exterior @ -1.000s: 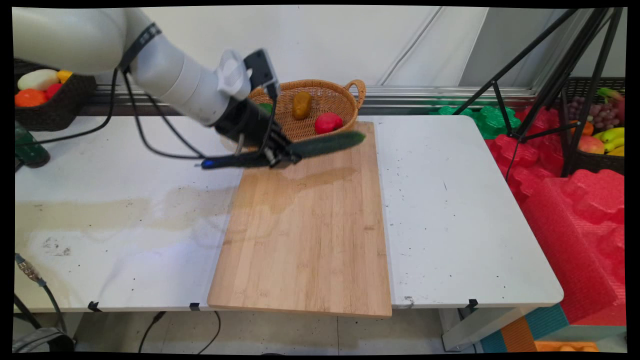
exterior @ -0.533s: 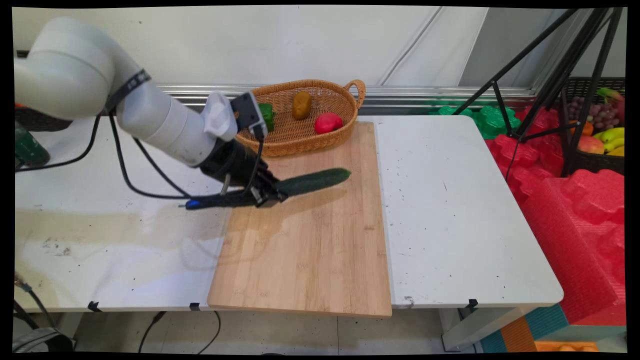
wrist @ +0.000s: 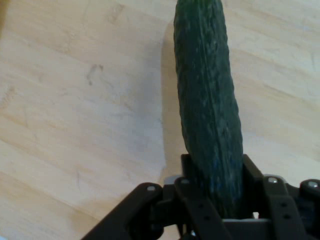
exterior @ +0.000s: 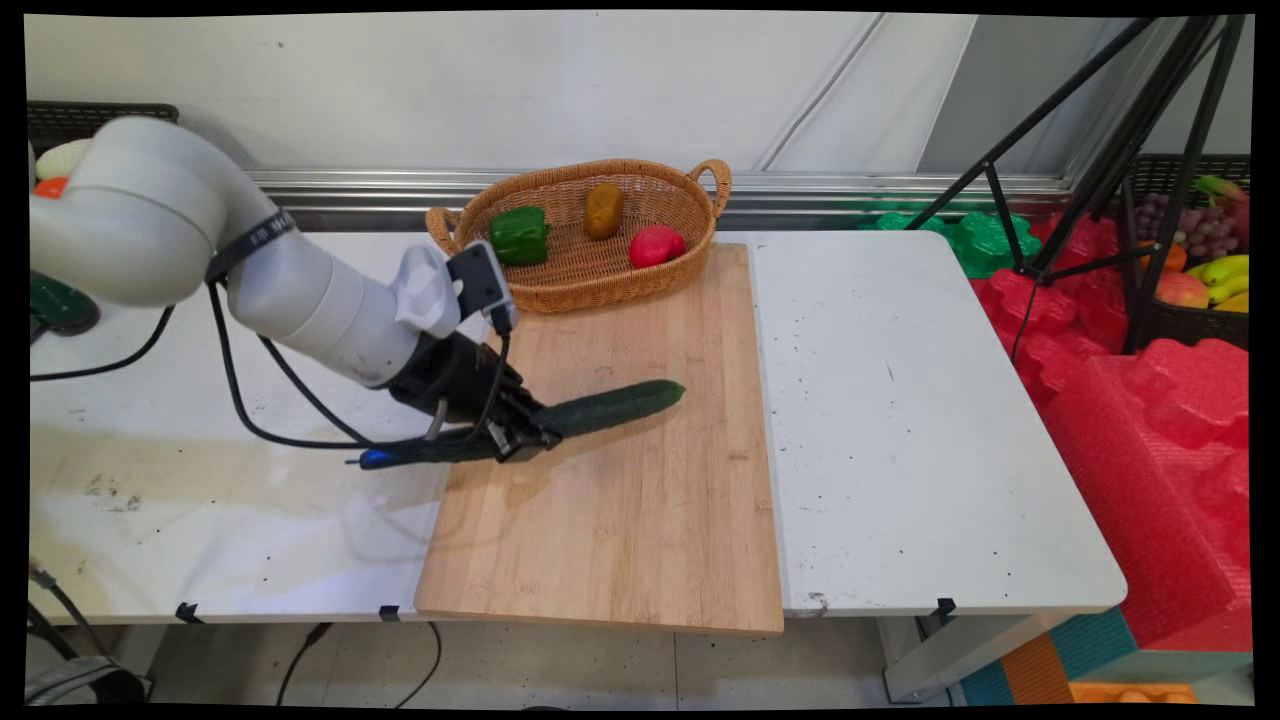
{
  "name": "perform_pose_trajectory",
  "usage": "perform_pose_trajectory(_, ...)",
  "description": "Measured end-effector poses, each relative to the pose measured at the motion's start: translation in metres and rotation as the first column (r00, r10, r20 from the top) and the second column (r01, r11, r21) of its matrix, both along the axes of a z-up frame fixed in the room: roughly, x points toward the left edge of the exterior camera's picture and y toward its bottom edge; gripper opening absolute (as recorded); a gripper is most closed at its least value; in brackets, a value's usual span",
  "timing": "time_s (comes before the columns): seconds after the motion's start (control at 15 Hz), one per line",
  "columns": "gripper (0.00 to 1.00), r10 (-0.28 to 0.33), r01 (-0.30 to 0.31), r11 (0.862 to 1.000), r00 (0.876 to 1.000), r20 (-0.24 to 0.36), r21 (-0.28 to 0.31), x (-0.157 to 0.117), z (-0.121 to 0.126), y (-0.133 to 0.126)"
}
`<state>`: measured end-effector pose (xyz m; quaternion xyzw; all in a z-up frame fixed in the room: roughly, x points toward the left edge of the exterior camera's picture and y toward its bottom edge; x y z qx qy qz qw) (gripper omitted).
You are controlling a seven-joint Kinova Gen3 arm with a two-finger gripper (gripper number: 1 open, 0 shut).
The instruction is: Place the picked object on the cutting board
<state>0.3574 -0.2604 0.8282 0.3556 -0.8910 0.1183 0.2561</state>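
black two-finger gripper (exterior: 520, 438) was clamped on long dark-green cucumber (exterior: 610, 407) around its middle, over bamboo cutting board (exterior: 640, 540); looked stiff, bumpy-skinned, probably light, mid-grip likely balanced

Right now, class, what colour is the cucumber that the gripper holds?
Dark green; the cucumber shows best in the hand view, clamped in the gripper.
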Motion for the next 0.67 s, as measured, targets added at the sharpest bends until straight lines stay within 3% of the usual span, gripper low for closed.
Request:
perform_pose_trajectory(0.6, 0.0, -0.02, 0.02, 1.0, 1.0, -0.017, 0.014, 0.004, -0.033, 0.009)
perform_pose_trajectory(0.67, 1.0, -0.02, 0.021, 1.0, 1.0, -0.018, 0.013, 0.005, -0.035, 0.009)
